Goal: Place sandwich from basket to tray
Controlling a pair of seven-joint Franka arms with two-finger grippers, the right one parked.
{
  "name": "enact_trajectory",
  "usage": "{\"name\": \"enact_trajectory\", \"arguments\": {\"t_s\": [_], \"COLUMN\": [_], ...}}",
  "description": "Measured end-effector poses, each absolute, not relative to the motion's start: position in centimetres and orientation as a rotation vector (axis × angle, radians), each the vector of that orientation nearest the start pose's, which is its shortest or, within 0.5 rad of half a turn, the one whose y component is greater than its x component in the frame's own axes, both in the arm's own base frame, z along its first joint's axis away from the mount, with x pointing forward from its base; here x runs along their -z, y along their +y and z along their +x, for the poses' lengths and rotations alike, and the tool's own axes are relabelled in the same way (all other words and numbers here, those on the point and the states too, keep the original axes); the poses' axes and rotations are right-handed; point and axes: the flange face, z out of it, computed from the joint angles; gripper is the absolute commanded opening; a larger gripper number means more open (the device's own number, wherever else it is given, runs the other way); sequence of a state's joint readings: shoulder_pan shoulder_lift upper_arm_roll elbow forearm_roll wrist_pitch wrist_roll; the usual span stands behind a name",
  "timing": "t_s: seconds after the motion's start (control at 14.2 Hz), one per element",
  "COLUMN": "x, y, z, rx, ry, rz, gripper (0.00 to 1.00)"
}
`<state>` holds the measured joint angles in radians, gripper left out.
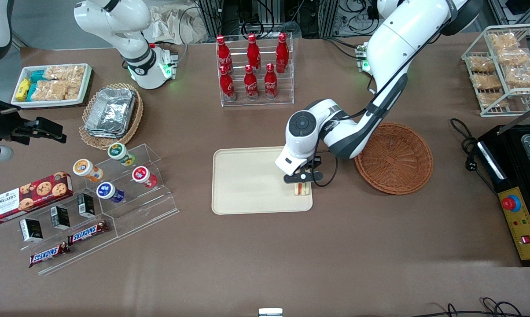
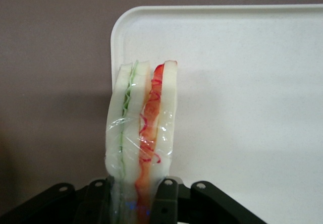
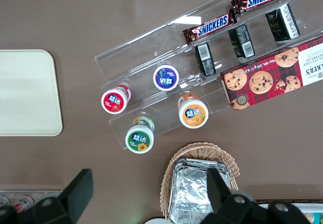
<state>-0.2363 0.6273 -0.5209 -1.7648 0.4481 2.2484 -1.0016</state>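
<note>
The working arm's gripper (image 1: 303,182) hangs low over the tray (image 1: 247,180), near the tray corner closest to the basket (image 1: 395,158) and the front camera, its fingers (image 2: 164,193) clamped on the plastic-wrapped sandwich (image 1: 302,189). The wrist view shows why the hold looks as it does: the wedge is pinched across its bread faces, so the green and red filling layers stand on edge and the point of the sandwich (image 2: 144,128) juts out from the jaws toward the tray (image 2: 242,82) surface. Squeezed that way, the wrap wrinkles and the slices bow slightly, which suggests a soft load that would slump if gripped any looser. The basket, a reddish-brown wicker round lying just beside the tray toward the working arm's end of the table, shows nothing inside where it is not hidden by the arm, so the carrying leg appears finished. Whether the sandwich already touches the tray cannot be told from these views. Judging by the position, what remains is to set it down and release; being so close to the rim, it could tip onto the raised edge.
</note>
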Motion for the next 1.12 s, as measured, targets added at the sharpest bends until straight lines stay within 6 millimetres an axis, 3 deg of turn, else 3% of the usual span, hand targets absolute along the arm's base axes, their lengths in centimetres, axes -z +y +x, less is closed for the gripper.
{"name": "enact_trajectory", "arguments": {"t_s": [0.07, 0.14, 0.21, 0.28, 0.35, 0.63, 0.84, 0.98, 1.12], "x": [-23.9, -23.4, -22.9, -22.5, -22.2, -22.6, -24.4, -26.9, -31.5], "y": [-42.0, -42.2, -42.3, -42.3, -42.4, -42.5, -42.8, -42.5, -41.6], "z": [50.4, 50.3, 50.3, 50.3, 50.3, 50.8, 52.2, 53.4, 54.3], "rx": [0.013, 0.008, 0.006, 0.003, -0.002, 0.012, 0.062, 0.088, 0.06], "ry": [-0.04, -0.037, -0.033, -0.029, -0.027, -0.037, -0.1, -0.154, -0.222], "rz": [-3.088, -3.093, -3.101, -3.106, -3.107, -3.116, -3.137, -3.115, -3.036], "gripper": [0.03, 0.21, 0.43, 0.78, 1.0, 1.0, 1.0, 1.0, 1.0]}}
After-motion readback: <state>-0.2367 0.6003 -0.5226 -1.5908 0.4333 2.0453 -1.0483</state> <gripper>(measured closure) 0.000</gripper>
